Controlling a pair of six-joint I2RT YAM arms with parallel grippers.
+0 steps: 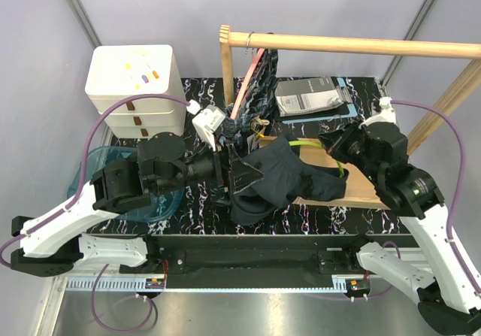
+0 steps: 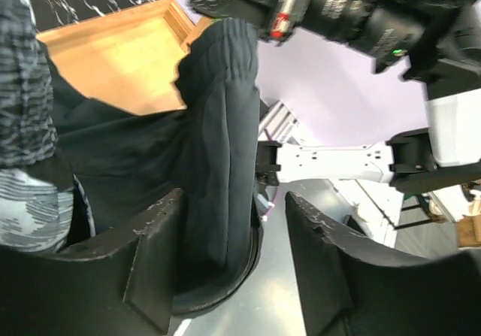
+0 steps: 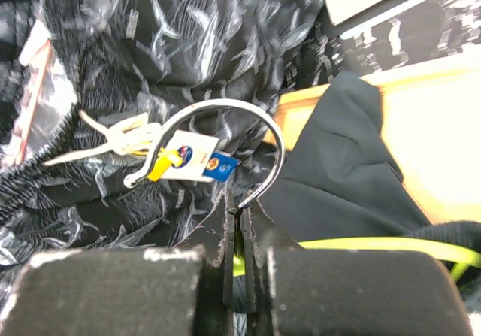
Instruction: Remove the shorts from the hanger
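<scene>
Left end effector (image 2: 234, 208): released, jaws apart on either side of a fold of the navy shorts (image 2: 218, 125). Right end effector (image 3: 239, 216): clenched on the stem of the chrome hanger hook (image 3: 225, 107). The navy shorts are held up above the wooden board (image 1: 361, 189) on the counter (image 1: 338, 214). The marbled shorts (image 3: 188, 35) hang beneath the wooden rail (image 1: 361, 45), just behind the hook.

buried, cropped, unreadable
the lime-green plastic hanger (image 3: 376, 243) shows only a thin curve, the rest under the plain navy-black cloth shorts (image 1: 282, 174); print on the small white paper tag (image 3: 192, 155) is too small to read; the dark blue-grey marbled shorts (image 2: 22, 88) run off the left wrist view's edge; whether the right gripper (image 3: 239, 227) pinches the chrome wire hook (image 3: 218, 105) is unclear.
</scene>
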